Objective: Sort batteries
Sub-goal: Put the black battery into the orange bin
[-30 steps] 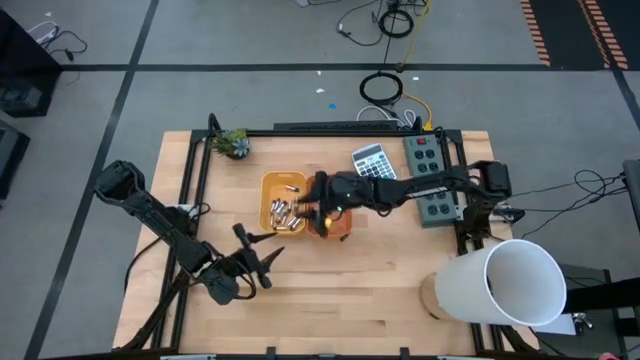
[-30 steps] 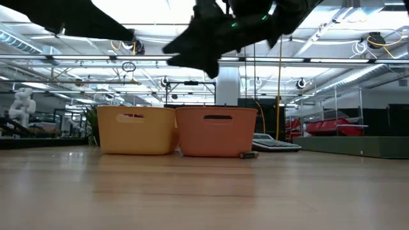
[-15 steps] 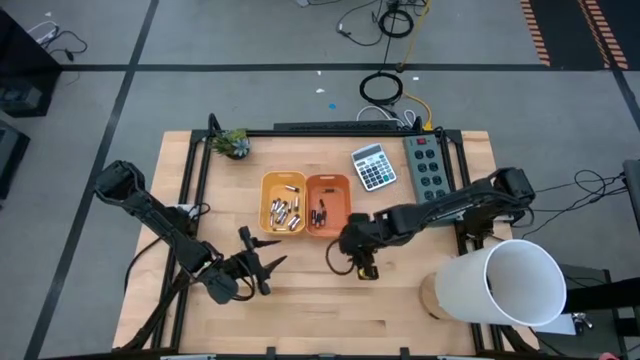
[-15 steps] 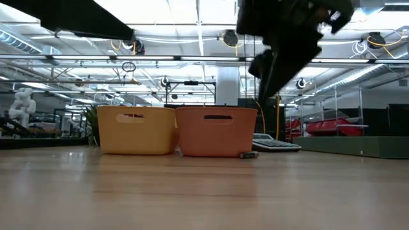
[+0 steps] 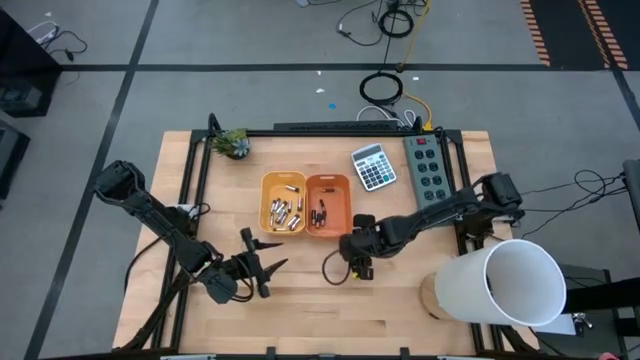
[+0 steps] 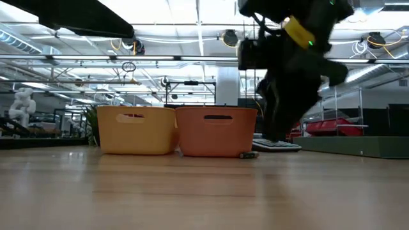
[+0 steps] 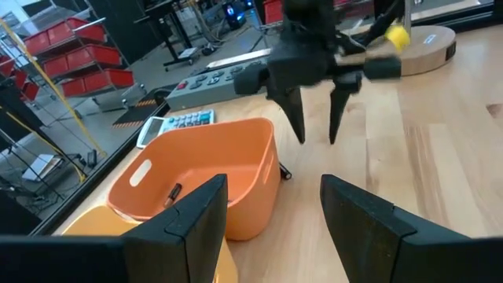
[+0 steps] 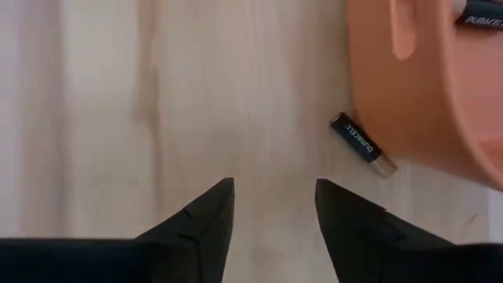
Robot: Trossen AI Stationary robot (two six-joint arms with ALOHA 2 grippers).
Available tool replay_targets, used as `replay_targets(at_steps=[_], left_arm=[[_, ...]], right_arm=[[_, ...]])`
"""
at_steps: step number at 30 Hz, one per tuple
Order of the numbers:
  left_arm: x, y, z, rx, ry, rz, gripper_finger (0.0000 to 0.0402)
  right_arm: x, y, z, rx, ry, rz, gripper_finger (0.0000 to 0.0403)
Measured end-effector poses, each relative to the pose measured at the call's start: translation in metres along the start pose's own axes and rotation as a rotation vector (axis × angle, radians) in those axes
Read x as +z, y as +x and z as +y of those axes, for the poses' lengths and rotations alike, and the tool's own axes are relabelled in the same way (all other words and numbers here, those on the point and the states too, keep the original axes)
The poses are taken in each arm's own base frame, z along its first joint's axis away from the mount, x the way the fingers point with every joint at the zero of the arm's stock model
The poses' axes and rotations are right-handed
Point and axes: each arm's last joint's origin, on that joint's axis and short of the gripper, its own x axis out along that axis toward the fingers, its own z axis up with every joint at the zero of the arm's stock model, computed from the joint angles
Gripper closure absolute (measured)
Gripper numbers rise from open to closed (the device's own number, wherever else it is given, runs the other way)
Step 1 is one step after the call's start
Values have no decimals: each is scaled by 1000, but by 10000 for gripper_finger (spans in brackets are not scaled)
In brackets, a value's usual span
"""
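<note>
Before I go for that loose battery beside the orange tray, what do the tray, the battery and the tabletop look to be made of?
The orange tray looks like matte moulded plastic: smooth, rounded rim, cut-out handle slot. The loose battery seems metal-cased with a glossy dark printed wrap and a pale end; the casing itself can't be confirmed. The tabletop looks like pale wood, its grain running in strips. The right tool hangs open above it.

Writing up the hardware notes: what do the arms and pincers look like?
Both arms are dark, jointed links. The right pincer has two slim, tapering black fingers, with a yellow part on its wrist and a thin black cable trailing. The left pincer is also black with two pointed fingers.
</note>
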Motion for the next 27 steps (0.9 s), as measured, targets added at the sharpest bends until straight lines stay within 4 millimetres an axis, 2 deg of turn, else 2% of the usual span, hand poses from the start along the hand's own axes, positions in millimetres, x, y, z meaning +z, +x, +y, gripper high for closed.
replay_targets(at_steps=[5, 7, 16, 21, 27], left_arm=[[0, -1, -1, -5, -1, 0, 187], [0, -1, -1, -7, -1, 0, 187], [0, -1, -1, -6, -1, 0, 187], [0, -1, -1, -6, -1, 0, 187], [0, -1, -1, -16, 0, 1, 187]], right_arm=[[-13, 12, 12, -128, -153, -49, 229], [-16, 13, 13, -148, -162, -61, 233], [-15, 20, -5, -129, 94, -68, 245], [-17, 20, -7, -186, 179, -78, 249], [-22, 21, -12, -259, 239, -94, 290]])
